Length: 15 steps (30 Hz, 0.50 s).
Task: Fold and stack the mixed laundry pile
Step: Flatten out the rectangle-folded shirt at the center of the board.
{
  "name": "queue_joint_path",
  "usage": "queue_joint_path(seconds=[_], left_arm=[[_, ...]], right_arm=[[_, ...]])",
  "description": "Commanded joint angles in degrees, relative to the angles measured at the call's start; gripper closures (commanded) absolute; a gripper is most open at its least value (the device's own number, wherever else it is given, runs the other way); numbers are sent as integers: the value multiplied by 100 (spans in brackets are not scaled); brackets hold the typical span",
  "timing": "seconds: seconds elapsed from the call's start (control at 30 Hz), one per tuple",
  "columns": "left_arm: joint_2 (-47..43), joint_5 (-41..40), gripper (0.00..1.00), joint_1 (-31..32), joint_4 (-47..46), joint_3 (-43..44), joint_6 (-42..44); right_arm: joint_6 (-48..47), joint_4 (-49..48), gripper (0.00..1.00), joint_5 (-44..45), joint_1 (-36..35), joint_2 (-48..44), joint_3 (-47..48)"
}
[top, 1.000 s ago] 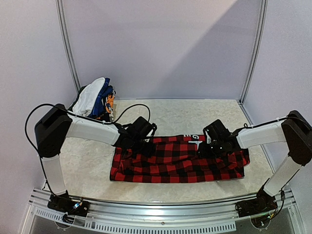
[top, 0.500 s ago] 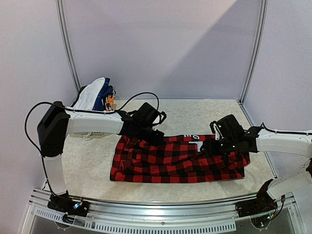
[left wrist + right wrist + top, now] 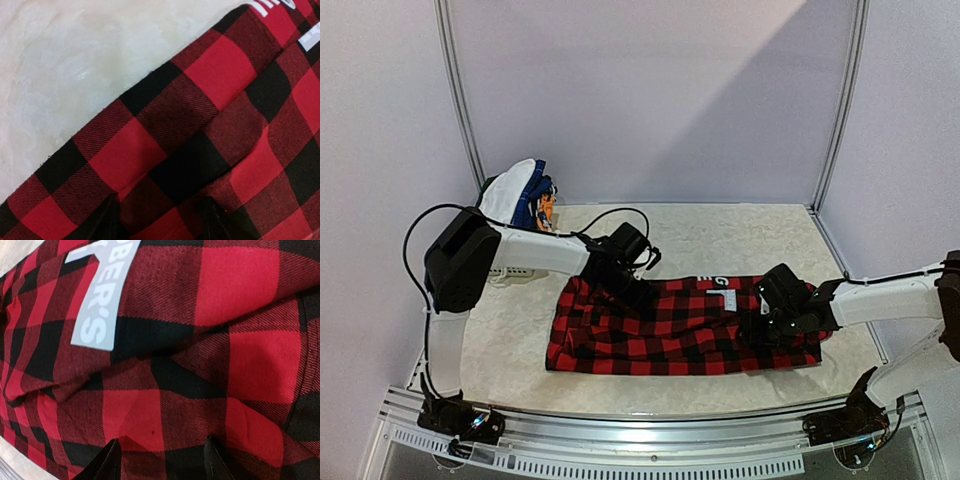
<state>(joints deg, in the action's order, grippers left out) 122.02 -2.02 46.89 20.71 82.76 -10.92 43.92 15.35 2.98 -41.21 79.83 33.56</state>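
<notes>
Shows the red-and-black plaid shirt (image 3: 685, 325) lying flat on the pale table (image 3: 720, 230), in the near half and slightly right of centre, folded into a wide band. Places its long axis left to right across the table, one short end near the left arm, the other under the right arm. Puts the white lettering (image 3: 720, 283) along the far edge, right of the middle; seen from the left wrist, catches that lettering (image 3: 272, 7) only at the upper right corner, the shirt's edge running diagonally over bare table (image 3: 60, 65). Finds the left gripper (image 3: 640, 292) down on the far left part of the shirt, its dark fingertips (image 3: 107, 222) spread apart with flat cloth across the gap between them, so released, pinching nothing. Finds the right gripper (image 3: 763, 322) low over the right part of the shirt, just near of the lettering, fingertips (image 3: 112, 460) likewise wide apart on smooth plaid, released too. Reads part of a white label (image 3: 97, 300) with block letters in the right wrist view, upper left, turned sideways. Leaves the rest of the laundry pile (image 3: 520, 200) heaped at the far left corner, white cloth on top, blue beside it, well apart from the shirt and from both grippers
</notes>
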Motion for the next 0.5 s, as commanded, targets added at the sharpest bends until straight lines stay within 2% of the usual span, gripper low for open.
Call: queue_joint_path(seconds=[0.0,0.17,0.47], left_arm=[[-14,78,43,-211,-13,-114,-33],[-184,-80,43,-384,-108,-601,-217],[-778,-319,44,-506,-139,-1603,-824]], right_arm=[[182,138,42,399,-37,421,249],[42,312,40,632,8,1123,777],[-676,484,39,155,747,2715,2364]])
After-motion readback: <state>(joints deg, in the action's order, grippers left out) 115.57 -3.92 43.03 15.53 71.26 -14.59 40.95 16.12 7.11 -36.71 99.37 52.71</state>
